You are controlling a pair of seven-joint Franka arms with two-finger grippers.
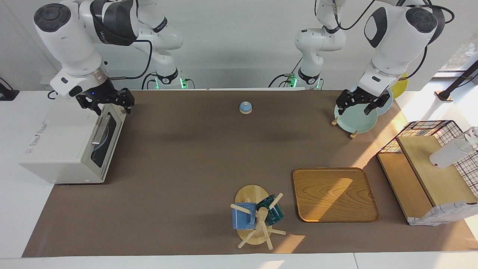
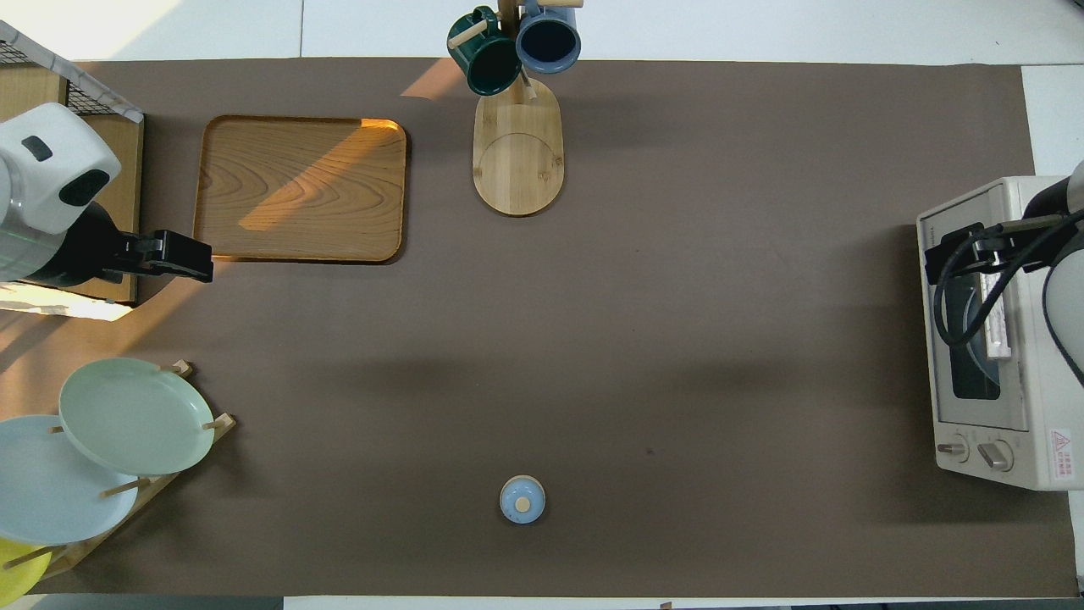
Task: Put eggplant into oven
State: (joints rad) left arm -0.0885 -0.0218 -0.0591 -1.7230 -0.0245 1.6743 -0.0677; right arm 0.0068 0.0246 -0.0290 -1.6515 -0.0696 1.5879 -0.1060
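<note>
The cream-white oven [image 1: 56, 145] stands at the right arm's end of the table, and it also shows in the overhead view [image 2: 1016, 440]. Its dark glass door [image 1: 98, 155] is closed, with the metal bar handle [image 1: 99, 130] across it. The eggplant does not show in either view. My right gripper [image 1: 108, 106] is open and empty, just above the oven's front top edge at the handle's end nearer to the robots; it also shows in the overhead view [image 2: 957, 254]. My left gripper [image 1: 359, 106] is open and empty, over the table between the plate rack and the wooden tray.
A rack of pale plates [image 1: 354, 119] stands toward the left arm's end. Farther out are a wooden tray [image 1: 334, 194], a mug tree [image 1: 255, 218] with two mugs, and a wire basket shelf [image 1: 429, 164]. A small blue knobbed lid [image 1: 245, 107] lies near the robots.
</note>
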